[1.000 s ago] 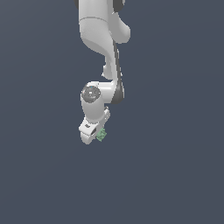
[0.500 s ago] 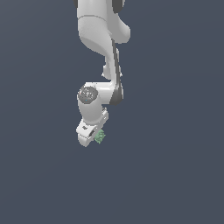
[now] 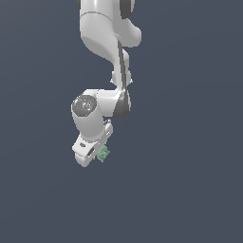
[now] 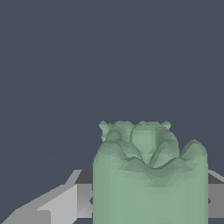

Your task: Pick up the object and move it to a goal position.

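Green object [image 3: 103,153] still clamped in jaws — barely shifted, hanging

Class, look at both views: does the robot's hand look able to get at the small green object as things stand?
Probably yes, it seems already there. In the exterior view the green object sits at the tip of the hand, and the wrist view shows it between the grey fingers, with nothing else nearby to block.

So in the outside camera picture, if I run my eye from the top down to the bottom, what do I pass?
The white arm coming down from the top, then its rounded wrist joint, then the gripper with the small pale green object at its tip, then plain dark background.
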